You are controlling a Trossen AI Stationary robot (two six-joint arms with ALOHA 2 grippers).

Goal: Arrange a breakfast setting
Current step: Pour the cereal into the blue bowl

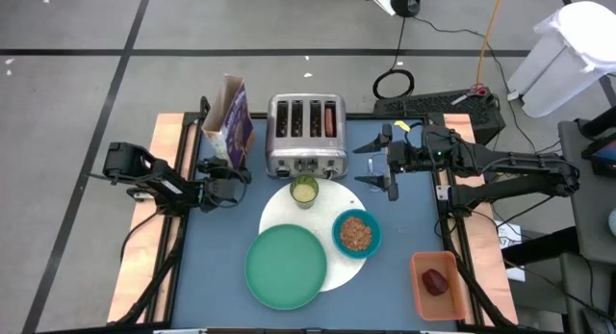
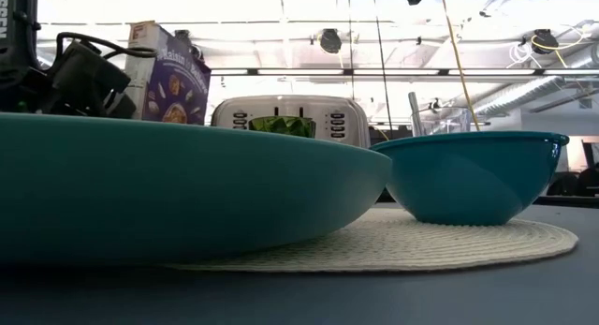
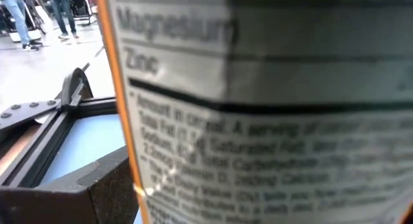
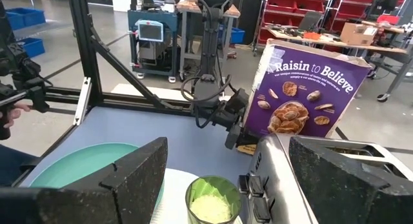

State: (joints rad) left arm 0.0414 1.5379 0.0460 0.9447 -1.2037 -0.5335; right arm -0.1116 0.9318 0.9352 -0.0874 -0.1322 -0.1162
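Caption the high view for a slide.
Left gripper at the cereal box; right gripper open beside the toaster.

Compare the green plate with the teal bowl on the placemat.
The green plate is wider, shallow and empty; the teal bowl is smaller, deeper and holds brown cereal. The plate overhangs the white round placemat's near edge, while the bowl sits by its right edge. In the low view the plate's rim looms nearest, the bowl behind it. Both are round and rest upright on the placemat.
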